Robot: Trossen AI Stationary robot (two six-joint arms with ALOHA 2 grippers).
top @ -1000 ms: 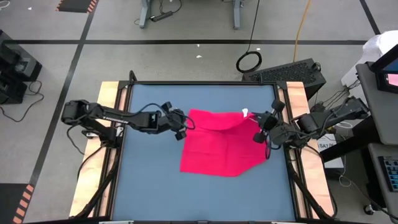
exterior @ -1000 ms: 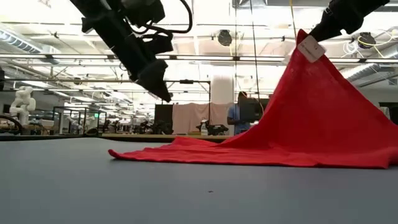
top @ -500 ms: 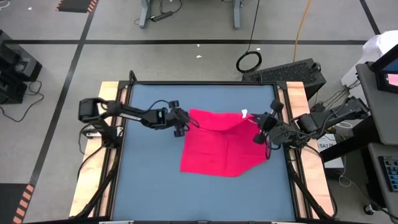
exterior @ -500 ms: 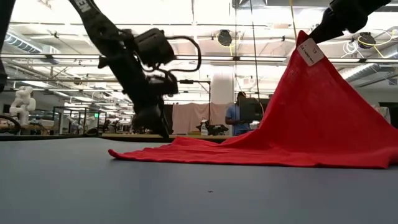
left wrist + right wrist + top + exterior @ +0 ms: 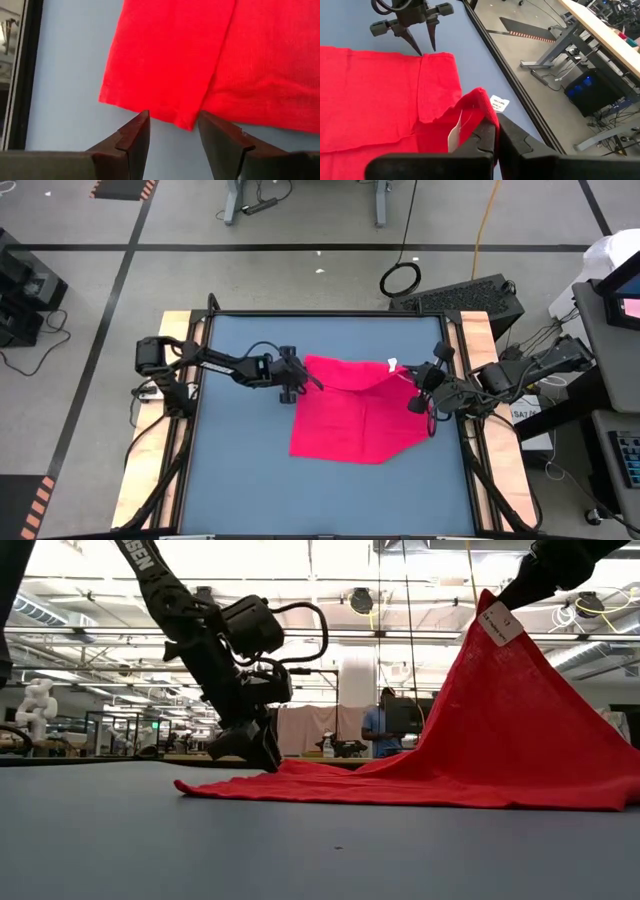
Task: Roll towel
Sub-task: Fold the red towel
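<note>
1. Towel (image 5: 355,415), bright red, lies spread on the grey table (image 5: 240,470); one corner, by its white tag (image 5: 499,622), is lifted clear of the surface.
2. Right gripper (image 5: 496,136) is clamped on that raised corner.
3. Left gripper (image 5: 172,131) hovers low, fingers apart, the opposite corner just ahead between them, not yet gripped.
4. Step in hand, by my judgement: taking hold of both corners of one edge before rolling.
5. Next move likely needs the left fingers to straddle the corner and close.
6. Nothing else sits near either gripper; a person (image 5: 381,726) stands far behind the table.
</note>
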